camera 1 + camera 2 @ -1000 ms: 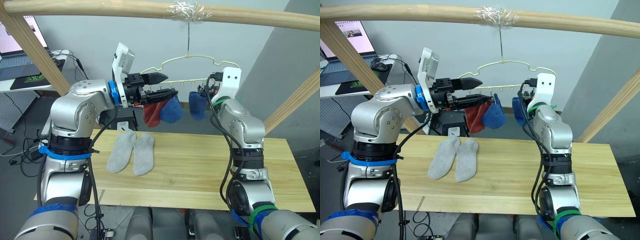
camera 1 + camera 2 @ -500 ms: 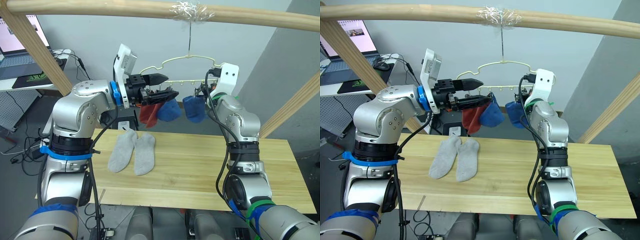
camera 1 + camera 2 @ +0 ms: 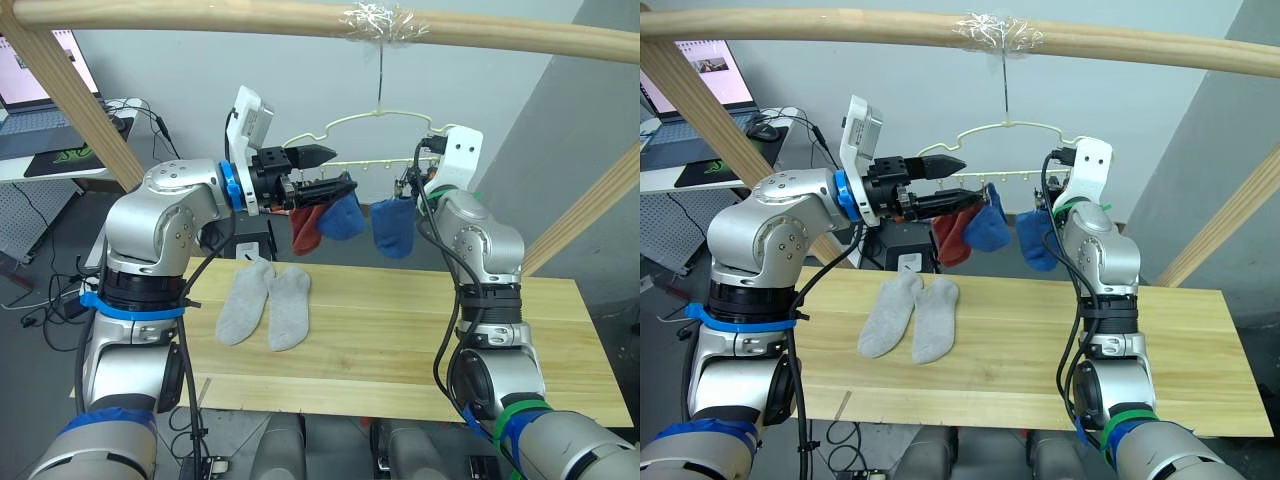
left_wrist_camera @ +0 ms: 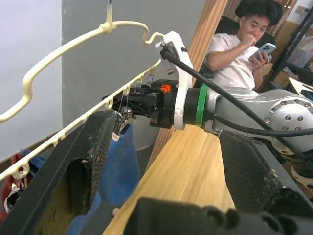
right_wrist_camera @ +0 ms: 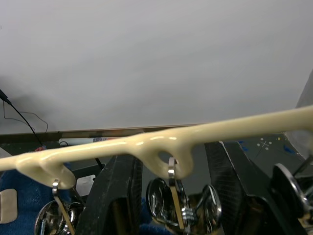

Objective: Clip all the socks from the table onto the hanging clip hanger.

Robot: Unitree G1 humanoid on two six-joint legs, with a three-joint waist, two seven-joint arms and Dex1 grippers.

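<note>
The right end effector (image 5: 171, 196) is straddling, spread, a clip holding the second blue sock (image 3: 393, 226) on the clip hanger (image 3: 380, 119); the left end effector (image 3: 335, 170) is beside it, released. Two grey socks (image 3: 265, 303) are waiting near the bench (image 3: 420, 340)'s far-left edge, likely next.

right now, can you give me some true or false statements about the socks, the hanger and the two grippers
1. Two light grey socks lie side by side on the wooden table. True.
2. The clip hanger hangs from the wooden pole by its hook. True.
3. No blue sock has been clipped. False: two blue socks, and, hang from the hanger.
4. A rust red sock lies on the table. False: it hangs beside the left blue sock.
5. The left gripper is shut. False: its fingers are apart, by the hanger's clip row.
6. The right gripper is up at the hanger's bar. True.
</note>
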